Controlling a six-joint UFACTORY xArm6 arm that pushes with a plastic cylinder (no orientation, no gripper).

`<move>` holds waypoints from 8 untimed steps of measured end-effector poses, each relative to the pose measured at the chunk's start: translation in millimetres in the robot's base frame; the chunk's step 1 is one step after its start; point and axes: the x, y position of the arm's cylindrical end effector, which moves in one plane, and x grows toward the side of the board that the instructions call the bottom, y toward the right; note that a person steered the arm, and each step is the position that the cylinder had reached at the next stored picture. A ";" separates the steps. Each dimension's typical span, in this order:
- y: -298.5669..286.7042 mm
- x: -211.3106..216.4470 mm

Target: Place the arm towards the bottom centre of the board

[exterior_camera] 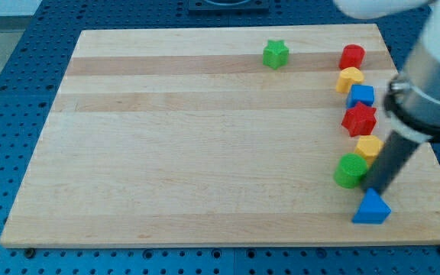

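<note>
My arm comes in from the bench's point(205, 153) right edge, its dark rod slanting down and to the view's left. I have no gripper. My tip point(373, 189) rests near the bottom right corner, just above the blue triangle point(372, 208), beside the green cylinder point(351, 170) and under the yellow block point(370, 146).

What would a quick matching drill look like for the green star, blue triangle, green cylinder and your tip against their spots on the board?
Things:
1. green star
2. blue triangle
3. green cylinder
4. my tip

Places:
A. nearest the view's bottom edge, at the right
B. alone near the view's top edge
C. just above the blue triangle
D. just left of my tip

Pairs: 1-B, 2-A, 3-D, 4-C
</note>
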 end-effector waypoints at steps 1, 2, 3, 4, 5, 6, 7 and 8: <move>-69.1 0.0; -135.8 -1.5; -168.7 -4.8; -168.7 -4.8; -168.3 36.3; -163.0 62.7; -163.0 62.7; -142.4 62.1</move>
